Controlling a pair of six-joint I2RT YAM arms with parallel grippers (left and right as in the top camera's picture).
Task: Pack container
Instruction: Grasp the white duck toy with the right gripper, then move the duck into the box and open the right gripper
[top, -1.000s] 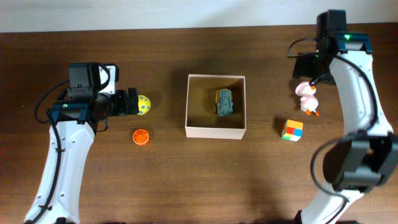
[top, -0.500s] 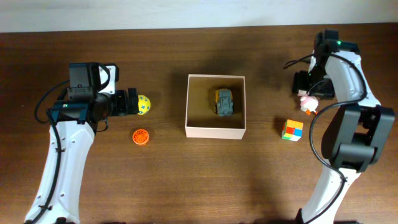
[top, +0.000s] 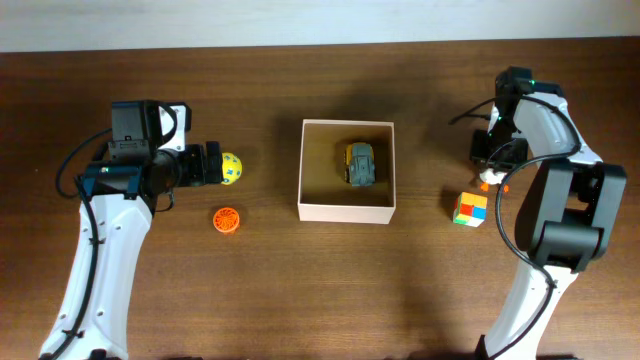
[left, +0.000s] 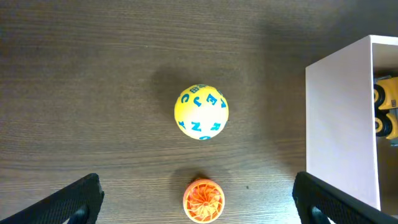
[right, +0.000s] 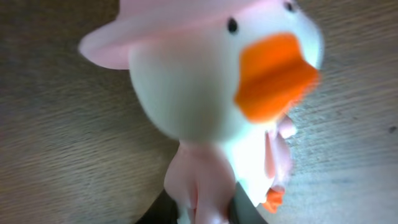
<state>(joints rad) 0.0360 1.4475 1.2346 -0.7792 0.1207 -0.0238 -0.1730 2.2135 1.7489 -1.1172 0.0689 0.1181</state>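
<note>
The box (top: 346, 212) sits mid-bench, nearer the far edge, with a toy car (top: 361, 163) inside. Toward the left edge, the left gripper (top: 212, 166) hangs with its fingers (left: 74, 199) spread wide, just short of a yellow ball (left: 201, 111). An orange round piece lies near it. Near the right edge, the right gripper (top: 489, 160) is low over a duck (right: 199, 93), and I cannot tell whether it grips. A coloured cube (top: 469, 208) lies just beside.

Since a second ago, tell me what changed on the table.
The right hand closed in on the duck and now covers most of it from above; whether it grips is unclear. The left hand, yellow ball, orange round piece, box, car and cube stayed put.
</note>
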